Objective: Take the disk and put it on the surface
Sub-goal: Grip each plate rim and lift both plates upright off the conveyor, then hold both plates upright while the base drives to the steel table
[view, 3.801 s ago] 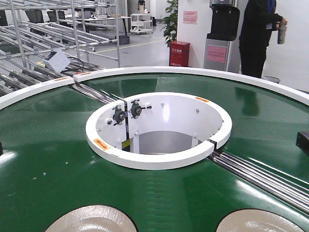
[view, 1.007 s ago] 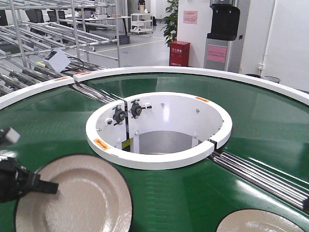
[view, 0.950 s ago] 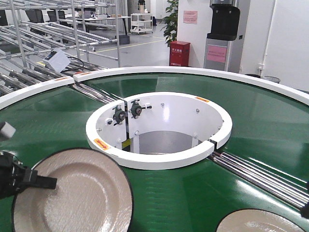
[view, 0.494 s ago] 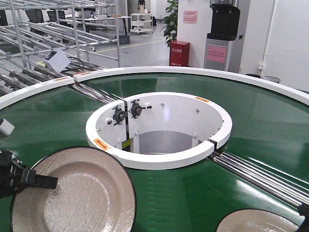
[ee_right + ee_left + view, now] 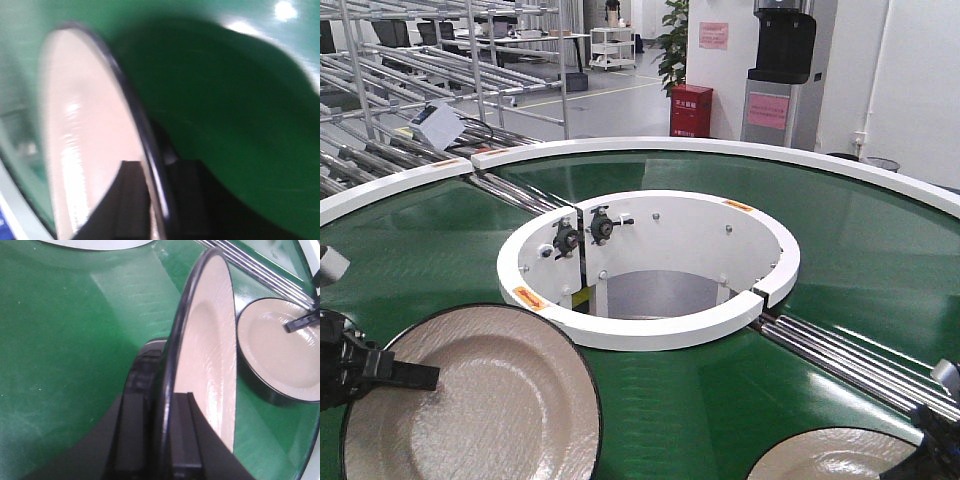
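Observation:
Two cream disks with black rims show above the green belt. The left disk (image 5: pixel 490 400) is tilted up, and my left gripper (image 5: pixel 408 378) is shut on its left rim. In the left wrist view the left gripper (image 5: pixel 162 401) has that disk's (image 5: pixel 210 350) edge between its two fingers. The right disk (image 5: pixel 825 458) sits at the bottom right with my right gripper (image 5: pixel 918 455) at its rim. The right wrist view shows the right gripper (image 5: pixel 156 172) shut on this disk (image 5: pixel 85 130). The surface is in view.
The green conveyor belt (image 5: pixel 720 390) curves around a white inner ring (image 5: pixel 650 332) with an open well. Steel rollers (image 5: pixel 860 360) cross the belt at the right. A white outer rim (image 5: pixel 720 148) bounds the far side. Racks and a red cabinet (image 5: pixel 691 110) stand beyond.
The left disk has been tilted up and shifted a little leftward in my left gripper. The right gripper has come into view at the bottom right, and the right disk shows more.

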Motion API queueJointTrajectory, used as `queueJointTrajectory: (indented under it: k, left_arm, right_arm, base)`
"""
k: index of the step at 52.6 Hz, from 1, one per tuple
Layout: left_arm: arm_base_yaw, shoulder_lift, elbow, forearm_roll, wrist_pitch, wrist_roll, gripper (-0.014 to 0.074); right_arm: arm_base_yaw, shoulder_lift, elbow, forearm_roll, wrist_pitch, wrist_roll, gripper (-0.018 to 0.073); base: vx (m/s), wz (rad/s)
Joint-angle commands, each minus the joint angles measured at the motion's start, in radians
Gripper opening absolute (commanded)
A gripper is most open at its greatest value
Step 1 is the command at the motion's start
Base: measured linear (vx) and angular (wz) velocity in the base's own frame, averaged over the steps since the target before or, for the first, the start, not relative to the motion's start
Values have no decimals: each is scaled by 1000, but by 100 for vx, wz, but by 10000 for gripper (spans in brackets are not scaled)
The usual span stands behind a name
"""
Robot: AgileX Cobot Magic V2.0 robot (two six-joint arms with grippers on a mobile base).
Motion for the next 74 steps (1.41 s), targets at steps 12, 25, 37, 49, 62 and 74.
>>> queueJointTrajectory:
  k: [12,25,37,49,62,74]
  left_arm:
    - [1,-43,-26,-145,-6,-41,-9]
    - [2,-43,-26,-257,38,-148,-9]
    - [2,-59,-26,-443,111,-185,-8]
    - [2,-108,-26,-483,140,-195,-6]
    - [1,-141,-26,-484,130,-197,-5]
    - [1,-141,-26,-483,121,-196,-5]
  right_arm:
    - [4,-217,-15,210,25,53,-11]
    - [4,-439,-15,380,35,53,-9]
    - [7,-601,-15,402,33,67,-9]
    - [7,-656,-15,398,43,94,-9]
    - [7,-662,-15,398,42,92,-9]
    - [7,-662,-15,398,42,86,-9]
  base:
    - [0,0]
    - [0,0]
    - [0,0]
    - [0,0]
    - [0,0]
    - [0,0]
